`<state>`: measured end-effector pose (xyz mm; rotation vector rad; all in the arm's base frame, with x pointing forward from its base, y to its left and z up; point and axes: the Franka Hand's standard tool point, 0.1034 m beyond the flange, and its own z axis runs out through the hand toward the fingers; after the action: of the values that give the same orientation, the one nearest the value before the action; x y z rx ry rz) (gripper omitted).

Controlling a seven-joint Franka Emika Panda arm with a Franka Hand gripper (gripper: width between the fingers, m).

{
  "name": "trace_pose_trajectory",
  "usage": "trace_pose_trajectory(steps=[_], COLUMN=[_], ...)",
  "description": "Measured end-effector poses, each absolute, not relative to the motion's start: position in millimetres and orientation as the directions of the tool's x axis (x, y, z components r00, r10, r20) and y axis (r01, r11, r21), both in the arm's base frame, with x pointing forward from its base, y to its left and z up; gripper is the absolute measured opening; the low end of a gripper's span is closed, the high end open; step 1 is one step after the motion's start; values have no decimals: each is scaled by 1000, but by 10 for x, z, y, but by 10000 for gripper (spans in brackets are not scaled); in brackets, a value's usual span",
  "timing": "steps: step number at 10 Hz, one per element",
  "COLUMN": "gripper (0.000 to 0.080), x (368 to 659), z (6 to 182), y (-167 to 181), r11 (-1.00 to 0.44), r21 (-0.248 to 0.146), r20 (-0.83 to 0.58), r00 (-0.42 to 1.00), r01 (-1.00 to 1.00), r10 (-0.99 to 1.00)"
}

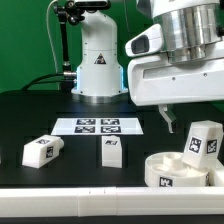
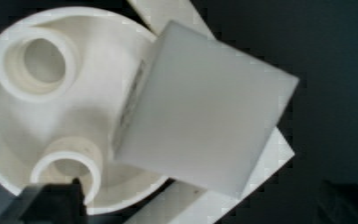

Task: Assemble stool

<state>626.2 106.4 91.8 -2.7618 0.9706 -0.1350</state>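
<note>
**Pincer low over the seat, one leg standing at the sockets**

The pincer (image 1: 176, 122) hangs low at the exterior view's right, just above the seat. One finger (image 1: 168, 121) shows beside a leg and its partner is hidden. The jaws are open, not clenched on that leg. The wrist view shows both dark fingertips (image 2: 51, 197) at the picture's edge, well apart.

The right leg (image 1: 205, 142) stands upright with its tag toward the camera, its lower end hidden behind the rim of the seat (image 1: 160, 178). In the wrist view its broad flat face (image 2: 211, 110) lies across the disc, close to two round sockets (image 2: 34, 64). It is probably upright so that its end can meet a socket squarely. This looks like the step of fitting a first leg.

The seat lies on the near right of the worktop (image 1: 20, 130) with its hollow side up, likely so the sockets can be reached from above.

Two more legs wait farther out. The middle leg (image 1: 111, 151) lies with its end toward the camera, and the left leg (image 1: 42, 150) lies on its side at the exterior view's left. They are well apart from each other and from the seat, which leaves room for the pincer to come down around either one. Beyond them the marker board (image 1: 98, 126) lies flat, with the arm's base (image 1: 98, 60) at the far side.
</note>
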Motion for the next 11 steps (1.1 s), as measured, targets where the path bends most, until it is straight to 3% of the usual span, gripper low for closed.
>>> trace_pose_trajectory(steps=[2, 5, 7, 11], gripper=[649, 649, 649, 649], x=[6261, 6301, 6322, 6365], z=[916, 961, 1006, 1044], y=[1063, 1086, 1042, 1024], r11=[-824, -982, -979, -915], r21=[-224, -159, -118, -72], r20=[41, 137, 141, 164], r00=[840, 983, 979, 909], r01=[-520, -103, 166, 398], r10=[-541, -125, 149, 382])
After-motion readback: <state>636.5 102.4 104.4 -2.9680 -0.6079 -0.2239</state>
